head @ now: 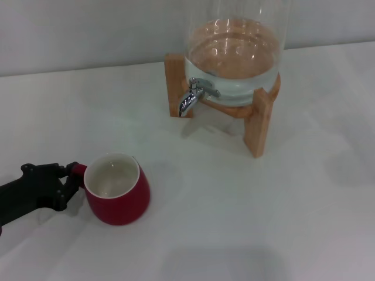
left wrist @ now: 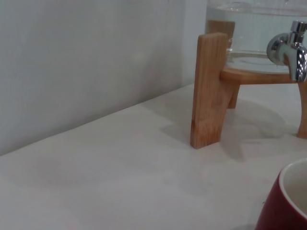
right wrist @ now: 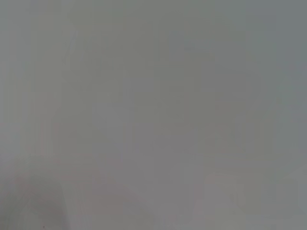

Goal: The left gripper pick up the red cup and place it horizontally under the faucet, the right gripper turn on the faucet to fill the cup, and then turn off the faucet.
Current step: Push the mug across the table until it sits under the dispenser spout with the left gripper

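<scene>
The red cup (head: 120, 196) stands upright on the white table at the front left, its white inside showing; its rim also shows in the left wrist view (left wrist: 288, 203). My left gripper (head: 71, 174) comes in from the left edge, and its black fingers close together on the cup's small handle (head: 78, 170). The chrome faucet (head: 193, 96) juts from the glass dispenser (head: 234, 47) at the back, to the right of and beyond the cup. The faucet also shows in the left wrist view (left wrist: 290, 50). My right gripper is out of view; its wrist view shows only plain grey.
The dispenser holds water and rests on a wooden stand (head: 261, 120) whose legs (left wrist: 208, 91) reach down to the table. A grey wall (head: 88, 29) runs behind. The bare white tabletop (head: 246, 211) lies between the cup and the stand.
</scene>
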Available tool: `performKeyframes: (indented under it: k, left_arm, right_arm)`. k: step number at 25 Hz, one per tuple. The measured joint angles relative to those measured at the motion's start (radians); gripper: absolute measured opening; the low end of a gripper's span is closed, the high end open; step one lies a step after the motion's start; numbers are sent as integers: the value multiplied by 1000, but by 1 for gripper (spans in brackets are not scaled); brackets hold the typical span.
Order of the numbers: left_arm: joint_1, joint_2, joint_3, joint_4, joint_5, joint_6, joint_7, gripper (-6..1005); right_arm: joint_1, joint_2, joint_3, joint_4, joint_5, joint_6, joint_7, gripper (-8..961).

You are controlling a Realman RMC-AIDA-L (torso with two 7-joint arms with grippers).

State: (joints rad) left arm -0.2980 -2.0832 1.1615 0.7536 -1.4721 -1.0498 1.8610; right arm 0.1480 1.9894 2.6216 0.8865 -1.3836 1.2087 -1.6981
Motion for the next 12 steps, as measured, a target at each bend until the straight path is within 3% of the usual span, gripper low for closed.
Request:
performKeyframes:
  k: [7,12]
  left_arm:
    - [2,0,1,2,0,-1,-3,169]
    - [1,-1,-2,2,-7,-1,-3,138]
  right_arm:
    - [-1,0,0,0,0,1,0,722]
    - [-1,0,0,0,0,2,0,722]
